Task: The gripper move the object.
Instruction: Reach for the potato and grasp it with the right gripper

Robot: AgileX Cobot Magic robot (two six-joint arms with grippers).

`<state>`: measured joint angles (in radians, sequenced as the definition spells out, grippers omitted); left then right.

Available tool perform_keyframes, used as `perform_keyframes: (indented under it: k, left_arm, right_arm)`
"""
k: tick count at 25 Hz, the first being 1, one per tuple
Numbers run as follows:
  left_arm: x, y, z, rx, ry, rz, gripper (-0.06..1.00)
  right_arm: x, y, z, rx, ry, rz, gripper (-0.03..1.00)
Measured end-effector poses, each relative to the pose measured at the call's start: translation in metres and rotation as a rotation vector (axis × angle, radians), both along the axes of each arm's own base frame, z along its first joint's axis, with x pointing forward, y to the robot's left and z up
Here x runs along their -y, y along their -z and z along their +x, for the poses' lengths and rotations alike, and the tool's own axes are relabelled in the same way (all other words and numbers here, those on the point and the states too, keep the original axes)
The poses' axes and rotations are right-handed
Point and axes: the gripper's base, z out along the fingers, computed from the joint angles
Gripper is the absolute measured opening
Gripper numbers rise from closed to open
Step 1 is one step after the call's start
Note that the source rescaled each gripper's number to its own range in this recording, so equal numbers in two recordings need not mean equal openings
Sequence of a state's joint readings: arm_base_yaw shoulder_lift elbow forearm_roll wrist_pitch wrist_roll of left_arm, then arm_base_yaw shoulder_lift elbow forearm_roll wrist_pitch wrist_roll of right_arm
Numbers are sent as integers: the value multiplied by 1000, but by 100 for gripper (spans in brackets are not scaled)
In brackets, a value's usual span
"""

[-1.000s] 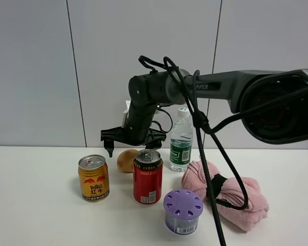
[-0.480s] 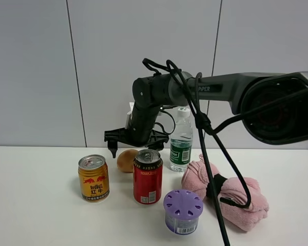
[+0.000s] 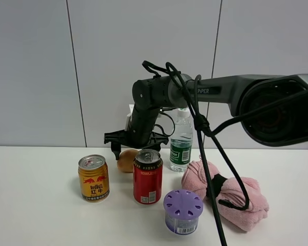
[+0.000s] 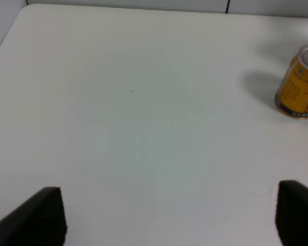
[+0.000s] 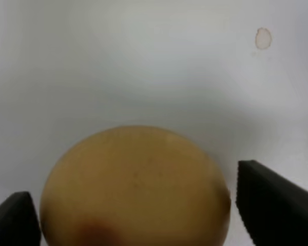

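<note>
The object, a small tan-orange bun (image 3: pixel 126 160), lies on the white table behind the red can and left of the bottle. My right gripper (image 3: pixel 136 146) is a black claw on a thick black arm that reaches in from the right. It is down around the bun with its fingers spread. In the right wrist view the bun (image 5: pixel 136 189) fills the space between the open right gripper (image 5: pixel 143 218) fingers (image 5: pixel 269 205), and I see no contact. My left gripper (image 4: pixel 169 215) is open and empty over bare table; it does not show in the exterior view.
A yellow can (image 3: pixel 94 178) stands left of the bun and also shows in the left wrist view (image 4: pixel 300 84). A red can (image 3: pixel 148 177) stands just in front of the bun. A water bottle (image 3: pixel 181 138), a purple-lidded tub (image 3: pixel 183 211) and a pink rolled towel (image 3: pixel 226 195) under a black cable lie to the right.
My right gripper has barely moved. The bun and the other things have not moved.
</note>
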<state>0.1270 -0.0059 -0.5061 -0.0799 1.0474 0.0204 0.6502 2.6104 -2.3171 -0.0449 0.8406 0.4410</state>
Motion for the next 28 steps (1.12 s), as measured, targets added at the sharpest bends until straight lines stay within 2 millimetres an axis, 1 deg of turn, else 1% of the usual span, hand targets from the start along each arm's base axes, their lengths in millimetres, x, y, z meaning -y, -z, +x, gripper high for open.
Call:
perform_keyframes:
  k: [1,6,7,12,21,24,28]
  left_arm:
    - [0,0,0,0,0,0,100]
    - [0,0,0,0,0,0,100]
    - [0,0,0,0,0,0,100]
    - [0,0,0,0,0,0,100]
    - [0,0,0,0,0,0,100]
    - [0,0,0,0,0,0,100]
    - [0,0,0,0,0,0,100]
  right_arm:
    - [0,0,0,1,-3,-2,64]
    - [0,0,0,5,-19,-10,59]
    - [0,0,0,6,-20,-10,56]
    - [0,0,0,7,-30,-17,33]
    - [0,0,-1,18,-78,-33,6]
    - [-1,0,-1,14,-97,-28,2]
    - [-3,0,-3,7,-129,-14,1]
